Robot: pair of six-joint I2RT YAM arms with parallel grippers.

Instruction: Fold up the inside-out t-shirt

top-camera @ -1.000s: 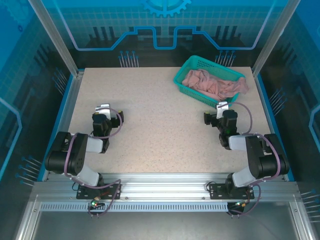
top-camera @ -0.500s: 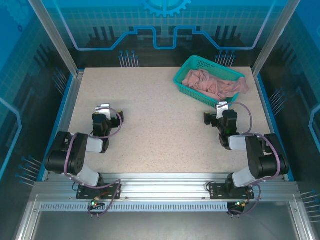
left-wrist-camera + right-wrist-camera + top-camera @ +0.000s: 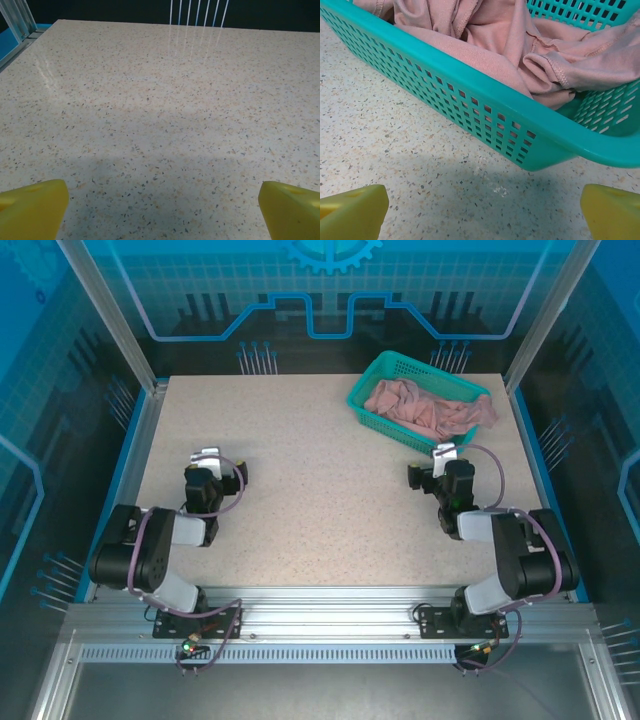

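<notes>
Salmon-pink t-shirt (image 3: 430, 408) bunched in teal basket (image 3: 365, 378), upper right of top view; folding not begun. Jaws spread and empty on left gripper (image 3: 207, 458) and right gripper (image 3: 443, 453). Next, I'd say: right one reaches over rim, drags shirt onto table (image 3: 320, 490)

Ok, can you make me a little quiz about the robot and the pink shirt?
1. True or false: the dusty salmon-pink cloth t-shirt lies bunched up inside the teal plastic mesh basket.
2. Which is nearer the basket: A) the left gripper, or B) the right gripper?
3. Fill in: both grippers' jaws stand ____.

Key: 1 true; 2 B; 3 open.
</notes>
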